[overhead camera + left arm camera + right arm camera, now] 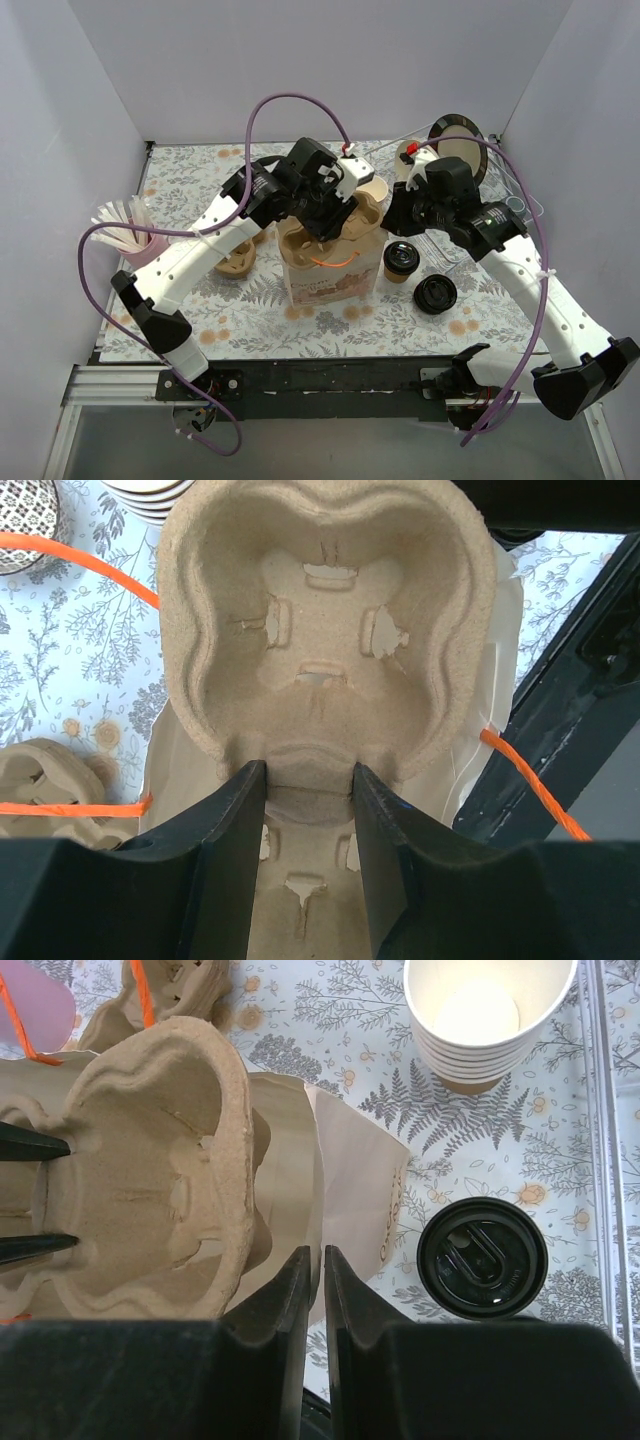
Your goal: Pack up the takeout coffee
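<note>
Just one takeout coffee [400, 257], one bag [322, 282]: left end effector [310, 780] tight on carrier [330, 610], right end effector [316, 1260] closing on bag edge

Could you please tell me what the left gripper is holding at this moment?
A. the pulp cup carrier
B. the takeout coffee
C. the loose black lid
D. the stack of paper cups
A: in the left wrist view the fingers of the left gripper clamp the rim of the pulp cup carrier, while the right gripper is closing on the edge of the paper bag and the takeout coffee stands free beside it.
</note>
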`<state>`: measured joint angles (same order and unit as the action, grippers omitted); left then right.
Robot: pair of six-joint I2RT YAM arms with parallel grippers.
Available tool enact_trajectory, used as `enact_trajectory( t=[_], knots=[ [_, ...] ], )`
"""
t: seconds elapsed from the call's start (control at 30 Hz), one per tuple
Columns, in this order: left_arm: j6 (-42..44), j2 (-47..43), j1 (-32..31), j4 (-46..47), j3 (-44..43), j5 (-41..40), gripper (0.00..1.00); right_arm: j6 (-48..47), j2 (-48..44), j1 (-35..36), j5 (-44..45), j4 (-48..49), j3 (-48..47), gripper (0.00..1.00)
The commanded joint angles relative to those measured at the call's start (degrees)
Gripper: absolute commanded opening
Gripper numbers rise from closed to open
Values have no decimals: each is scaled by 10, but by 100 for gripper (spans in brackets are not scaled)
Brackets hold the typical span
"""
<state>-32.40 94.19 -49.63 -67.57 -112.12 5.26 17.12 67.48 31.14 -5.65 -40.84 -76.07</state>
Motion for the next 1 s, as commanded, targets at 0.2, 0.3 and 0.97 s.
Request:
enact_trajectory(
  t=[0.2,0.3,0.97],
  knots=[
    [26,20,-18,-1,3,-31,4,26,-9,-1,-36,44,3,17],
    [27,20,-22,-2,4,-36,3,27,-5,-1,-43,44,-3,7],
    [36,10,-35,-10,46,-92,0,29,5,-2,-17,17,-42,1]
  ],
)
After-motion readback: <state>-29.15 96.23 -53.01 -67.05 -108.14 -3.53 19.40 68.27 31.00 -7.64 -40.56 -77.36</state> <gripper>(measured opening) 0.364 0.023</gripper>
